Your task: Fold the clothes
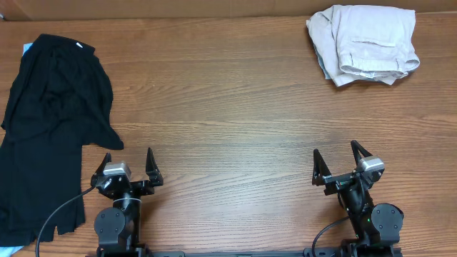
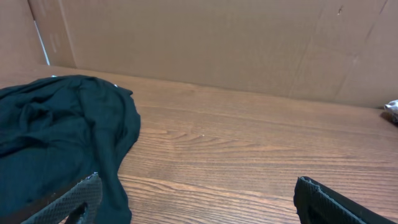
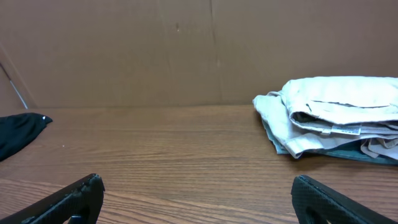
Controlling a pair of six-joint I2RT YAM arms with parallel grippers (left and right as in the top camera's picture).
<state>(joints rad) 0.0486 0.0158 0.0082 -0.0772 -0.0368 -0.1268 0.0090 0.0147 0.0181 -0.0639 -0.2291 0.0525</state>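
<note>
Cream khaki cotton shorts (image 1: 368,43), one pair, lie bunched in a compact layered pile at the far right of the table, well apart from both arms.

Two grippers sit at the near edge. The left gripper (image 1: 128,160) has its two dark fingers spread wide with nothing between them, and the left wrist view shows only bare wood between its tips (image 2: 198,180). The right gripper (image 1: 335,153) is likewise spread wide and holds nothing (image 3: 197,180).

Outward from the left gripper, one large black garment (image 1: 50,121) sprawls over the left side of the brown wood-grain table (image 1: 228,107), its lower edge close beside the left arm (image 2: 56,130). Its far tip shows at the left edge of the right wrist view (image 3: 18,134).

Outward from the right gripper, across open wood, is the pile of shorts (image 3: 339,112), with a white label on a fold facing the camera. One blue-grey strip of cloth (image 3: 336,152) shows under its near edge. A plain brown cardboard wall (image 2: 217,43) stands behind the table.
</note>
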